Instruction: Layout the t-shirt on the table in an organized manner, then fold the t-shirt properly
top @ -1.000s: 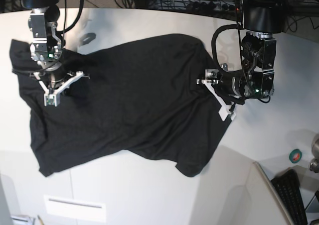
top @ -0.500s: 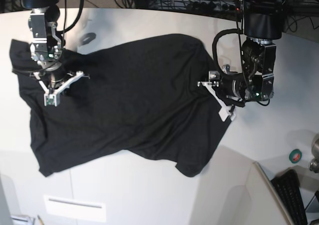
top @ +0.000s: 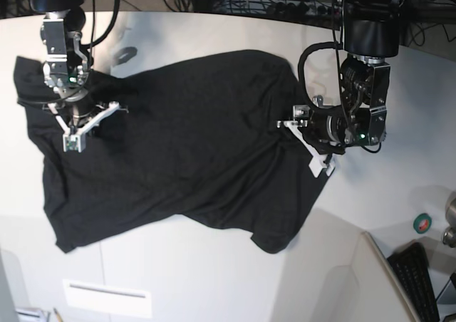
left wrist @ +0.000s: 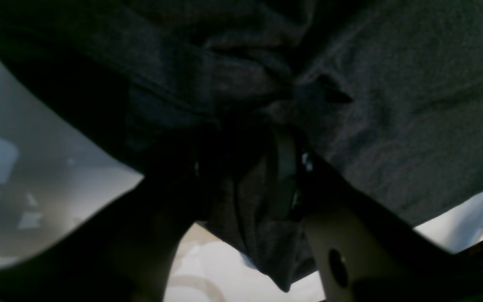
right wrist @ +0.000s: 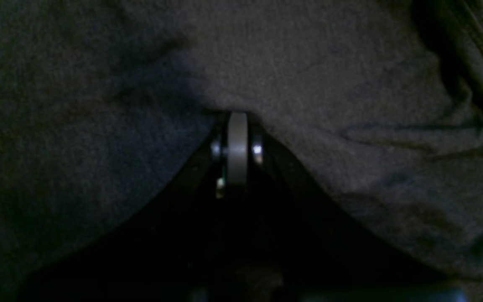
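T-shirt (top: 185,144) edge not yet pinched in left claw (top: 305,145)

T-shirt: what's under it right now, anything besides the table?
Only the white table shows around the black t-shirt. What lies under the cloth is covered. The right gripper presses on top; the left gripper is still part open at the cloth.
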### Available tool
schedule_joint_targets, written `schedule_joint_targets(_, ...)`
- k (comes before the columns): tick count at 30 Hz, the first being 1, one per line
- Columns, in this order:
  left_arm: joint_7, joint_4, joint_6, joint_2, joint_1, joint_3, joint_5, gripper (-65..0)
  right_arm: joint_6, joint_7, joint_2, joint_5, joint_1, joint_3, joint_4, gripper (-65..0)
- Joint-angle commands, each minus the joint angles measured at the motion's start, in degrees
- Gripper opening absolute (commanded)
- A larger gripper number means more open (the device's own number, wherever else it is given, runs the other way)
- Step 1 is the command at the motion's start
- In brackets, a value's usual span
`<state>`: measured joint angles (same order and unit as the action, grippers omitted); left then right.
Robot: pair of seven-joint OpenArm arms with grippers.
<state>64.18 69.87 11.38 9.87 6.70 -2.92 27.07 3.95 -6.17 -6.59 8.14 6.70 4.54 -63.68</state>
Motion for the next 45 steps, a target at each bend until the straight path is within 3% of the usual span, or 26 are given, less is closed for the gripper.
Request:
schedule_joint_targets(1, -0.1, 0.7, 0.1, 0.3, 1.3, -0.1, 0.3, -45.7, -0.3, -3.9, -0.2, -0.3, 0.6, 0.1, 0.4, -65.0)
schedule_joint_targets(26, 0.1, 4.5, 0.1, 0.4, 0.6, 0.1, 0.3, -45.7, -0.3, -3.9, -0.2, -0.3, 0.5, -0.1, 0.4, -65.0)
schedule_joint_targets(42, -0.2, 0.3, 0.1, 0.3, 1.3, 0.0, 0.3, -47.1, -0.3, -3.9, -0.2, -0.3, 0.5, 0.0, 0.4, -65.0)
schedule_joint_targets(45, -0.2, 0.3, 0.1, -0.1, 1.3, 0.0, 0.3, -56.6, -0.3, -3.9, -0.2, -0.3, 0.5, 0.1, 0.4, -65.0)
